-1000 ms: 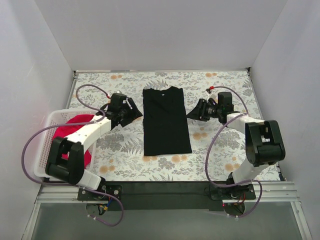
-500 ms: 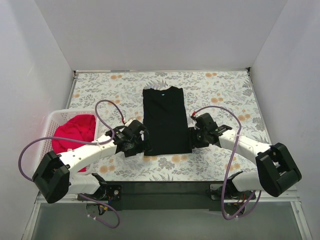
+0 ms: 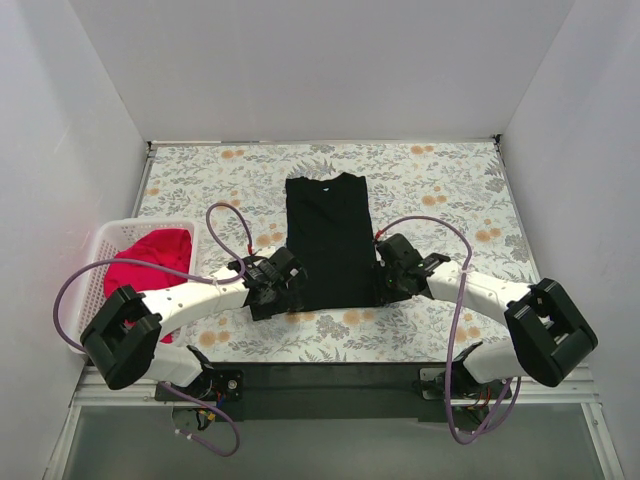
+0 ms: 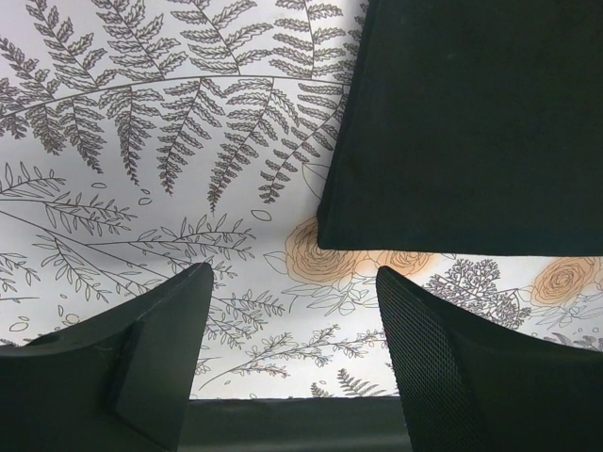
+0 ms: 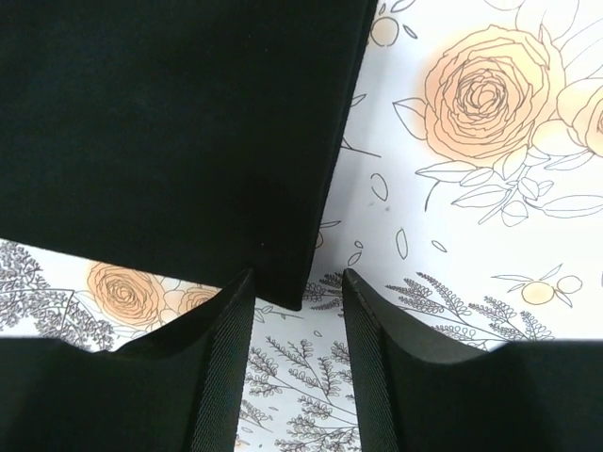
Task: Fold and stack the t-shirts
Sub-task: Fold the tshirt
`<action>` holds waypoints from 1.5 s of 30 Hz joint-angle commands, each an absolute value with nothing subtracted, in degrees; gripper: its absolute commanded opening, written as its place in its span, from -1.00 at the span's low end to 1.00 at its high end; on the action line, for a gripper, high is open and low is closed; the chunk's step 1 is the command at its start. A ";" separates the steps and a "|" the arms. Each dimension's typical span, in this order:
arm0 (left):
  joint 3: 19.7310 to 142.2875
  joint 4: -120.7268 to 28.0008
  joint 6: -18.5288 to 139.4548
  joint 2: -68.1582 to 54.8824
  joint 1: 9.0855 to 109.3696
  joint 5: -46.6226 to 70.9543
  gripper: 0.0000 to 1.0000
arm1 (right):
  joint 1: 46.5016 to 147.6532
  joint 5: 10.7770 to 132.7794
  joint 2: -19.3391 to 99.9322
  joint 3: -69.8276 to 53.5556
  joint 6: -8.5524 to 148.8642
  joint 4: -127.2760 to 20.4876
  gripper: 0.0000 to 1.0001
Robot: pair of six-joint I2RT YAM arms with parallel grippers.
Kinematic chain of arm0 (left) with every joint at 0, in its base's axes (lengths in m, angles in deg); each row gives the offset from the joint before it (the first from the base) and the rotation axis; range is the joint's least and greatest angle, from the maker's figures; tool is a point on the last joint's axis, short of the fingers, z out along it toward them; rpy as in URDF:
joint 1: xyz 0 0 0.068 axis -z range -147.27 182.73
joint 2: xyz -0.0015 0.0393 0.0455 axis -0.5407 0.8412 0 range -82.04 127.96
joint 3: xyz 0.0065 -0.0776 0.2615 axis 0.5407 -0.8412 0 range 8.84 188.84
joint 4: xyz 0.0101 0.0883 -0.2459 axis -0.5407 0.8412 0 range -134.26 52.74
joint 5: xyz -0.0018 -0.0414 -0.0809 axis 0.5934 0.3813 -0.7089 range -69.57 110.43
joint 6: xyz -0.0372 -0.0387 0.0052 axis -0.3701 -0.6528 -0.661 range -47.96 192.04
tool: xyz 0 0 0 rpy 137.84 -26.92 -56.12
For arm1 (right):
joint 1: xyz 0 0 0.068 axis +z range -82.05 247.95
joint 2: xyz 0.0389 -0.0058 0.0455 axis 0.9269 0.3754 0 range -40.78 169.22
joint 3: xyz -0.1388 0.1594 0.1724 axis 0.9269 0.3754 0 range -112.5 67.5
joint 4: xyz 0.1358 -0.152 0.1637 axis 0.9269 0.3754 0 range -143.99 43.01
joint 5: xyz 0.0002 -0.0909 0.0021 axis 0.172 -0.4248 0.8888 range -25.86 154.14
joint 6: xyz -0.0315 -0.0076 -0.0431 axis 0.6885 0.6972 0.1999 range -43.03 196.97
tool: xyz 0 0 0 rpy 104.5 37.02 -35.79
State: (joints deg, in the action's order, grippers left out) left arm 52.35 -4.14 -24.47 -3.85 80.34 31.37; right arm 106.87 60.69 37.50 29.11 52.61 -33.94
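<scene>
A black t-shirt (image 3: 330, 240) lies flat in the middle of the table as a long narrow rectangle, collar at the far end. My left gripper (image 3: 284, 292) sits low at its near left corner. In the left wrist view that gripper (image 4: 294, 282) is open and holds nothing, with the black t-shirt's corner (image 4: 471, 122) just beyond the fingertips. At the near right corner is my right gripper (image 3: 386, 284). The right wrist view shows it (image 5: 298, 278) open, the black t-shirt's corner (image 5: 188, 122) reaching just between its fingertips. A red-pink t-shirt (image 3: 150, 262) lies bunched in the basket.
The white lattice basket (image 3: 100, 245) stands at the table's left edge beside the left arm. A floral cloth (image 3: 440, 190) covers the table. White walls close in the back and both sides. Purple cables (image 3: 225, 225) loop above both arms.
Both grippers have swung from beside the black t-shirt's middle down to its near corners and come closer to the cloth. The shirt itself has not moved.
</scene>
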 commanded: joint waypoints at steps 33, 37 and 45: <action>58.23 -3.39 -26.39 3.03 81.95 33.79 -0.07 | 118.40 54.56 51.15 30.06 48.76 -23.23 -0.97; 59.37 -3.39 -26.22 3.56 81.95 34.84 -0.07 | 118.57 54.56 51.50 30.06 48.85 -23.40 -0.97; 62.10 -2.69 -24.38 6.46 81.95 37.30 -0.07 | 119.19 54.91 52.29 29.88 48.85 -23.67 -0.97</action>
State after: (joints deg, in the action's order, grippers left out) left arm 60.67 -2.90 -25.25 5.98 81.68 34.51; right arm 117.47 48.32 44.45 24.08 50.21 -30.26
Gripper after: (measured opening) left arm 0.465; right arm 0.037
